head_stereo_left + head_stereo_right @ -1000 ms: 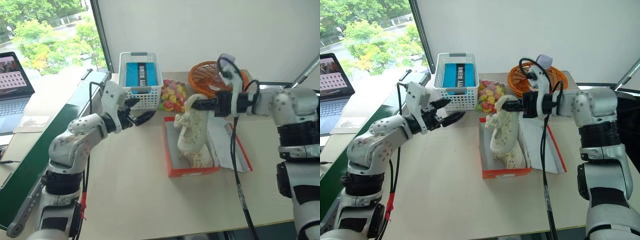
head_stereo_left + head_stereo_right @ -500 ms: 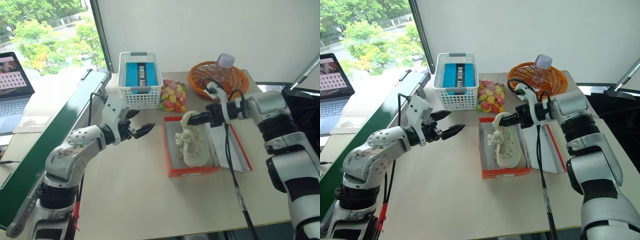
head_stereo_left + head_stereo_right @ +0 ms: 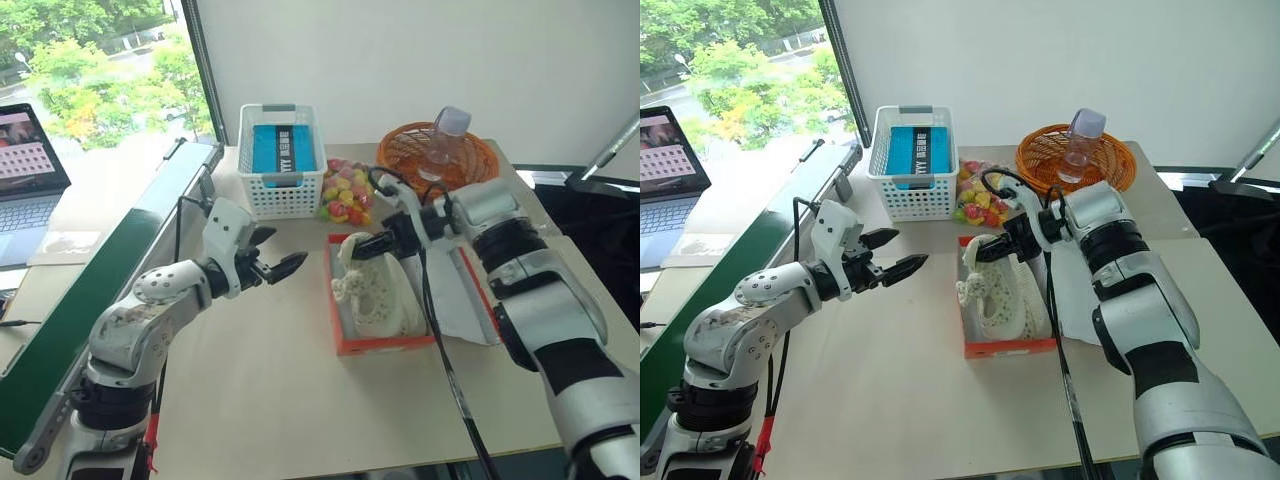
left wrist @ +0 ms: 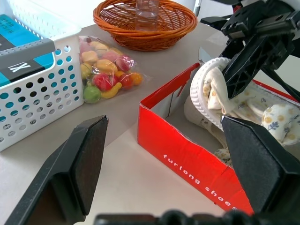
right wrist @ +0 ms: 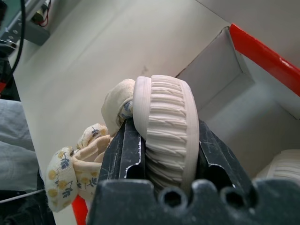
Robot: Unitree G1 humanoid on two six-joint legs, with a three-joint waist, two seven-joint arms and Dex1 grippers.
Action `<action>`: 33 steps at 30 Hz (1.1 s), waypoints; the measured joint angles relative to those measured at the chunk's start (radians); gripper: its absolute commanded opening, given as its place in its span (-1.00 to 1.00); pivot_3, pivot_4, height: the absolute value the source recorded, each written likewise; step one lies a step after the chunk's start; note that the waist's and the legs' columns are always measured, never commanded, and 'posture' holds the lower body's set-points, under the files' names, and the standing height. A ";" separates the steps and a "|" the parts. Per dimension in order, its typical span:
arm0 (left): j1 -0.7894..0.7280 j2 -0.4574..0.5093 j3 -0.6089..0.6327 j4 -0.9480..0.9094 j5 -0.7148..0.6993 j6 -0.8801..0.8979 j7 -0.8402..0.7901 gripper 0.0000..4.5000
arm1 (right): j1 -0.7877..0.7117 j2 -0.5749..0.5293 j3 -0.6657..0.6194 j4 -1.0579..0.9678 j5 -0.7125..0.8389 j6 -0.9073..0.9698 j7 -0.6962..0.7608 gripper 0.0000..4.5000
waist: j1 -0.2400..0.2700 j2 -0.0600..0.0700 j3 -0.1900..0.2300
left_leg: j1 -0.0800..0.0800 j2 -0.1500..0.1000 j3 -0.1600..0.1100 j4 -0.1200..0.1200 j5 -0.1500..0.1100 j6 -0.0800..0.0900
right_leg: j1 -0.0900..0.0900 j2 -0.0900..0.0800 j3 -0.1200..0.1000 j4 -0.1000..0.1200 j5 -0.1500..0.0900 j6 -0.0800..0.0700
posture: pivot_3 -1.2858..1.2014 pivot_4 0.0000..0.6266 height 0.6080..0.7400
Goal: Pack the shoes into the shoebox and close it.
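The orange-red shoebox (image 3: 385,345) lies open at mid-table, its lid (image 3: 468,300) flat to the right, white side up. My right gripper (image 3: 362,247) is shut on the heel of one cream-white shoe (image 3: 375,295); this shoe tilts toe-down into the box. In the right wrist view its ribbed sole (image 5: 164,126) sits pinched between the black fingers (image 5: 124,150). The other shoe (image 4: 281,117) lies inside the box. My left gripper (image 3: 285,247) hovers open to the left of the box, apart from it and holding nothing.
A white mesh basket (image 3: 282,160) with a blue pack stands at the back. Beside it lie a candy bag (image 3: 345,190) and an orange wicker basket (image 3: 437,155) holding a plastic bottle (image 3: 447,130). A green board (image 3: 100,290) runs along the left edge, with a laptop (image 3: 25,150) beyond.
My right gripper has come down and to the left, lowering the shoe from hanging upright above the box to tilting into it. The left gripper has stayed about where it was.
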 measured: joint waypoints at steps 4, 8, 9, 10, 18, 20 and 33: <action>0.005 0.010 0.003 -0.027 -0.006 0.015 0.001 0.83 | 0.002 0.047 -0.022 0.113 -0.047 -0.072 -0.059 -0.68 | -0.001 0.000 0.000 | 0.000 0.000 0.000 0.000 0.000 0.000 | 0.000 0.000 0.000 0.000 0.000 0.000 | 0.03 -0.52 1.00; 0.014 0.028 0.005 -0.054 -0.024 0.035 -0.006 0.83 | 0.020 0.075 -0.026 0.180 -0.115 -0.197 -0.125 -0.68 | -0.001 0.000 0.000 | 0.001 0.000 0.000 0.000 0.000 0.000 | 0.001 0.000 0.000 0.000 0.000 0.000 | 0.03 -0.52 1.00; 0.015 0.029 0.005 -0.055 -0.027 0.038 -0.007 0.83 | 0.025 0.085 -0.025 0.196 -0.134 -0.230 -0.144 -0.68 | -0.002 -0.001 -0.001 | 0.003 0.000 0.000 0.000 0.000 0.000 | 0.003 0.000 0.000 0.000 0.000 0.000 | 0.03 -0.52 1.00; 0.015 0.029 0.005 -0.057 -0.031 0.041 -0.007 0.83 | 0.029 0.096 -0.023 0.205 -0.153 -0.253 -0.158 -0.68 | -0.003 -0.002 -0.002 | 0.006 0.000 0.000 0.000 0.000 0.000 | 0.005 0.000 0.000 0.000 0.000 0.000 | 0.03 -0.52 1.00; 0.015 0.031 -0.009 -0.062 -0.038 0.046 -0.019 0.83 | 0.065 0.157 -0.019 0.244 -0.253 -0.375 -0.298 -0.68 | -0.003 -0.017 -0.023 | 0.029 0.000 0.000 -0.001 -0.005 -0.009 | 0.023 -0.001 -0.001 -0.002 -0.009 -0.001 | 0.03 -0.52 1.00; 0.015 0.031 -0.014 -0.063 -0.038 0.046 -0.023 0.83 | 0.069 0.163 -0.023 0.244 -0.266 -0.387 -0.305 -0.68 | -0.004 -0.017 -0.026 | 0.031 0.000 0.000 -0.001 -0.005 -0.009 | 0.025 -0.001 -0.001 -0.002 -0.010 -0.001 | 0.03 -0.52 1.00; -0.002 0.019 -0.070 -0.054 -0.026 0.025 -0.049 0.87 | 0.062 0.202 -0.220 0.248 -0.219 -0.248 -0.419 0.98 | -0.004 -0.012 -0.023 | 0.020 0.000 0.000 -0.002 -0.005 -0.008 | 0.017 -0.001 0.000 -0.001 -0.006 -0.008 | 0.03 -0.52 1.00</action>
